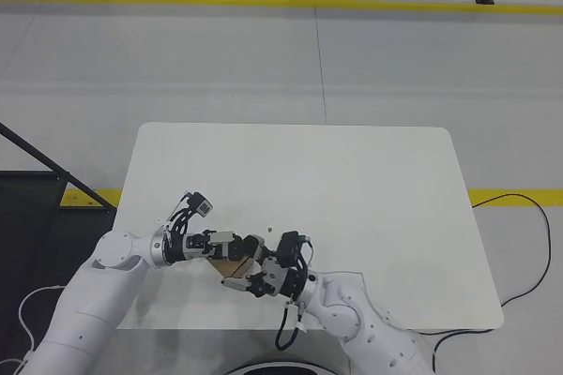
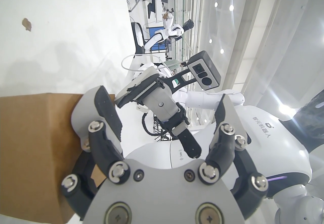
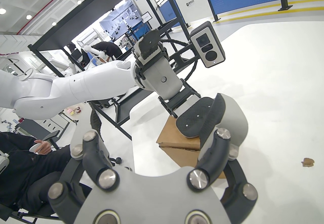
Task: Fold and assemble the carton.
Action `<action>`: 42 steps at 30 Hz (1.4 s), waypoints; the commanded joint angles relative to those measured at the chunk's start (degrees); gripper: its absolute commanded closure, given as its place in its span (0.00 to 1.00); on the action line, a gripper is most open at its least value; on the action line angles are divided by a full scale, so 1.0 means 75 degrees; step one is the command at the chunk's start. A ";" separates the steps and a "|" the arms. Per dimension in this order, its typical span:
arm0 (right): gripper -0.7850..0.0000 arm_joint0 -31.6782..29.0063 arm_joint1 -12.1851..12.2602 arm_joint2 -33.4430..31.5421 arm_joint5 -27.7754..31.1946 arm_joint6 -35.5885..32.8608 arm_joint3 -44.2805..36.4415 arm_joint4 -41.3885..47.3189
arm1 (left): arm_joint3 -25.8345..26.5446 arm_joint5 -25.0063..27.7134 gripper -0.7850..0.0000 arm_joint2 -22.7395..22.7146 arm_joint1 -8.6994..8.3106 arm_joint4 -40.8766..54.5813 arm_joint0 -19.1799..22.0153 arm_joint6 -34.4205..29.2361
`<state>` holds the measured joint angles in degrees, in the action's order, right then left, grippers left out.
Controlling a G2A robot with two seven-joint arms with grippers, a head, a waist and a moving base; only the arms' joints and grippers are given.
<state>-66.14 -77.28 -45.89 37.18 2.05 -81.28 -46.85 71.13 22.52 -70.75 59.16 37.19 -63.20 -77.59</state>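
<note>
Left gripper [image 3: 172, 80], jaws open, touches brown carton [image 3: 170, 134]

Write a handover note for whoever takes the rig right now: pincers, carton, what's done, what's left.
Left pincer: open, nothing clamped; one finger pad rests on top of the carton.
Right pincer: open, one finger alongside the same carton.
Carton: stands on the table, on the robot's side, between both pincers.
Done: folded up into a box shape.
Left: a seam on one side face gapes and probably needs pressing shut. A small brown scrap lies apart on the table.
</note>
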 commanded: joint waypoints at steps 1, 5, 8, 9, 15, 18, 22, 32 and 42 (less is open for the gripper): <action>0.00 -0.0001 -0.0007 -0.0006 -0.0023 -0.0051 0.0004 0.0021 | -0.0003 0.0002 0.00 0.0003 0.0001 0.0000 0.0002 -0.0001; 0.00 -0.0018 -0.0014 -0.0025 -0.0034 -0.0110 0.0004 0.0030 | -0.0012 0.0005 0.00 0.0007 0.0003 -0.0001 0.0008 -0.0002; 0.00 -0.0028 -0.0019 -0.0043 -0.0030 -0.0139 -0.0007 0.0040 | -0.0011 0.0025 0.00 0.0011 0.0004 -0.0014 0.0013 -0.0012; 0.00 -0.0032 -0.0020 -0.0051 -0.0026 -0.0145 -0.0009 0.0040 | -0.0013 0.0025 0.00 0.0013 0.0005 -0.0014 0.0014 -0.0012; 0.00 -0.0064 -0.0023 -0.0096 0.0000 -0.0156 -0.0035 0.0010 | 0.0019 0.0028 0.00 -0.0002 0.0002 -0.0010 0.0001 -0.0020; 0.00 -0.0074 -0.0028 -0.0108 0.0006 -0.0182 -0.0031 0.0020 | 0.0117 0.0057 0.00 -0.0036 -0.0009 -0.0025 -0.0045 -0.0039; 0.00 -0.0092 -0.0038 -0.0106 0.0012 -0.0194 -0.0053 -0.0001 | 0.0284 0.0100 0.00 -0.0132 -0.0043 -0.0063 -0.0149 -0.0140; 0.00 -0.0116 -0.0056 -0.0124 0.0020 -0.0215 -0.0094 -0.0050 | 0.0579 -0.0010 0.00 -0.0313 -0.0143 -0.0189 -0.0380 -0.0567; 0.00 -0.0114 -0.0081 -0.0129 0.0027 -0.0262 -0.0104 -0.0045 | 0.0679 -0.0173 0.00 -0.0225 -0.0216 -0.0546 -0.0425 -0.0730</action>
<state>-67.00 -77.86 -46.84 37.38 0.11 -82.08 -47.20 76.35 21.12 -72.55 57.57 33.23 -66.42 -83.16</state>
